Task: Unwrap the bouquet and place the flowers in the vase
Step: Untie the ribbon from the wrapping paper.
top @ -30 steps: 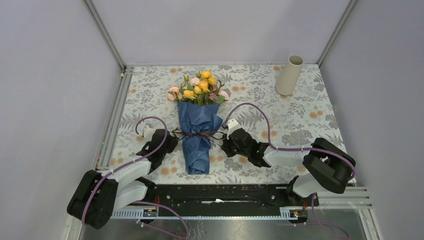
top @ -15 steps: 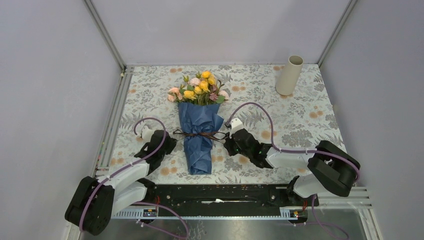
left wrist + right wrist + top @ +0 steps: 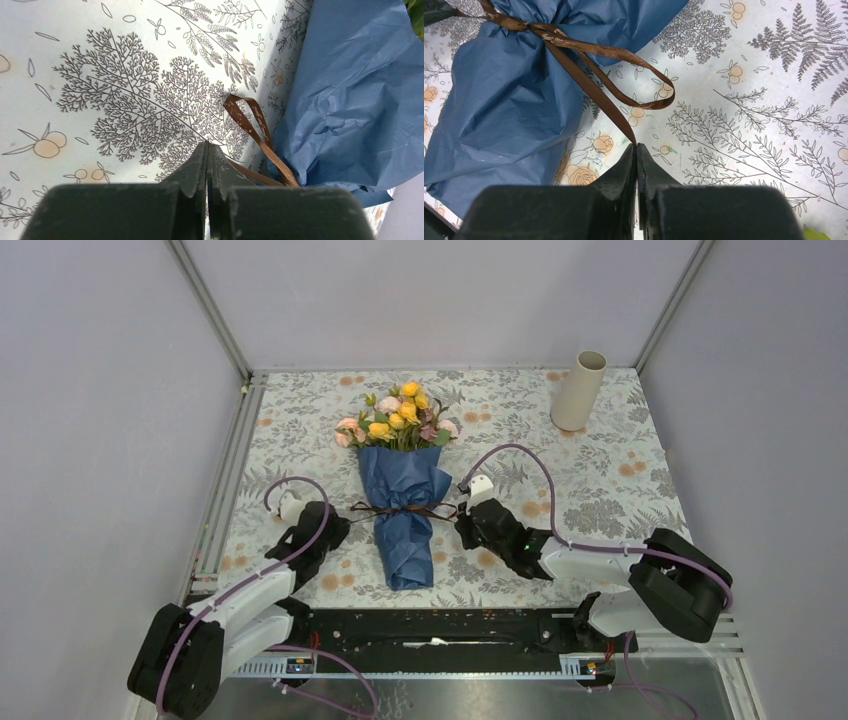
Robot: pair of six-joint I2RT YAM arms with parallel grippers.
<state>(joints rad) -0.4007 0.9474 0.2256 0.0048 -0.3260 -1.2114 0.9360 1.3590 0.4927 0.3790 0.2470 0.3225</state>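
The paper by the right fingers is matt blue and crinkled. The ribbon is brown satin with a soft sheen. The cloth underneath is smooth, matt, printed. The fingers look like dull black plastic, faintly grainy. The vase is matt beige.

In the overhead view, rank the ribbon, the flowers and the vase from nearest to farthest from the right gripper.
1. ribbon: its tail is pinched in the right gripper, with the knot just to the left.
2. flowers: farther back and to the left.
3. vase: standing at the far right corner.
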